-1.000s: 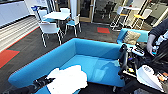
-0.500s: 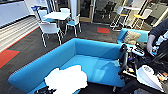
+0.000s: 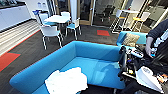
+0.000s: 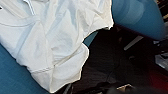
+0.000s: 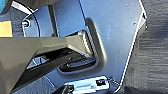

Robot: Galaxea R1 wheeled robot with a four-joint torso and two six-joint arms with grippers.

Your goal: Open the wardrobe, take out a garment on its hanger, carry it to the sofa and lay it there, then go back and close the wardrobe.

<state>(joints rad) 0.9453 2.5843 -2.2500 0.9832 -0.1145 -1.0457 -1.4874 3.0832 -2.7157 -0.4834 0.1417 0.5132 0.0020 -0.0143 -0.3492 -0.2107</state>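
Blue sofa (image 3: 82, 57) bears the crumpled white garment (image 3: 67, 81); either pincer's spread I cannot tell.

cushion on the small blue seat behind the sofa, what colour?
Tan-brown, darkly patterned cushion on the small blue seat; head view.

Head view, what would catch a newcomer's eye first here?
The large bright-blue fabric sofa takes up the middle of the head view. A crumpled plain white T-shirt lies on its near seat, one edge hanging over the seat's front in the left wrist view. Behind the sofa stand a white table and white chairs on dark carpet.
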